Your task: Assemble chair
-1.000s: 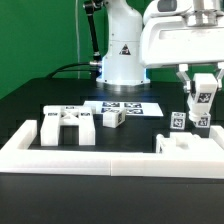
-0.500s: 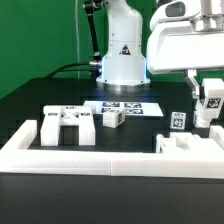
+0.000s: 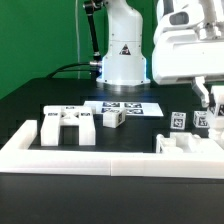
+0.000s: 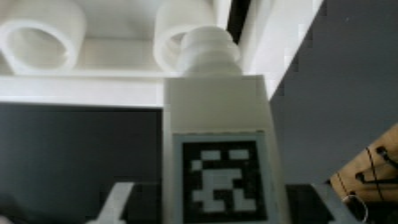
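1. Gripper [image 3: 213, 98]: at the far right edge of the exterior view, above the table. Jaws were closed on a post, which hung clear of the surface.
2. Post [image 4: 215, 130]: white, tagged, a chair part. Long axis was tilted, in line w/ the fingers. Rounded peg end pointed down, away from the wrist; tag face was toward the wrist cam.
3. Curved white part [image 4: 45, 45]: showed beyond the peg end in the wrist view. Which part it was couldn't be told.
4. Bracket piece [image 3: 186, 145]: near right, just inside the border wall [image 3: 100, 157]. Lay below the held post, to the exterior view's left of it and nearer. Judged: any seating move would need the post turned vertical and brought down, left and nearer.
5. Short post [image 3: 178, 121]: stood upright just beyond the bracket piece, not touching the jaws.
6. Seat piece [image 3: 68, 125]: near left, well apart from the gripper.
7. Small block [image 3: 112, 117]: centre, beside the marker board [image 3: 135, 108].
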{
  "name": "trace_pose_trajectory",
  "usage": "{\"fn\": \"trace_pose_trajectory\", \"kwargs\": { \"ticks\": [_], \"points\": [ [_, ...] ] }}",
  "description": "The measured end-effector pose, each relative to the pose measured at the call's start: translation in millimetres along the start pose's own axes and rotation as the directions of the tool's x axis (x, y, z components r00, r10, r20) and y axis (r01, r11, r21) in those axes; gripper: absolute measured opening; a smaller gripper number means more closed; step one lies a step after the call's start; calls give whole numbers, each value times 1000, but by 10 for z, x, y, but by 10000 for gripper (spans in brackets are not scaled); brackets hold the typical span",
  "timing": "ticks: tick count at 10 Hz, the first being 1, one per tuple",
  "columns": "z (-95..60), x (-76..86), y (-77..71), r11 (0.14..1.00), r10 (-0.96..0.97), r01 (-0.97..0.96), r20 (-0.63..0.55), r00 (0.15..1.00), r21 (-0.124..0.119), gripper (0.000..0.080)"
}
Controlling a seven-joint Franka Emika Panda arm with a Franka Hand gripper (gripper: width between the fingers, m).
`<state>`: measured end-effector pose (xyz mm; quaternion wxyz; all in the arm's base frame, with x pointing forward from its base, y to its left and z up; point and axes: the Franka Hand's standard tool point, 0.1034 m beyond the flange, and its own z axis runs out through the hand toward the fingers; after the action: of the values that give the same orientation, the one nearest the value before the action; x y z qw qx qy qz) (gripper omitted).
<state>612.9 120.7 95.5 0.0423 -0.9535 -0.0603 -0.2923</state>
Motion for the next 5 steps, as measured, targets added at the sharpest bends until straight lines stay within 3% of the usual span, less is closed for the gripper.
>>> {"fn": "trace_pose_trajectory", "kwargs": {
  "ticks": [5],
  "points": [
    [36,94,-8,1000,-15,15,-10,1000,0,290]
  ]
}}
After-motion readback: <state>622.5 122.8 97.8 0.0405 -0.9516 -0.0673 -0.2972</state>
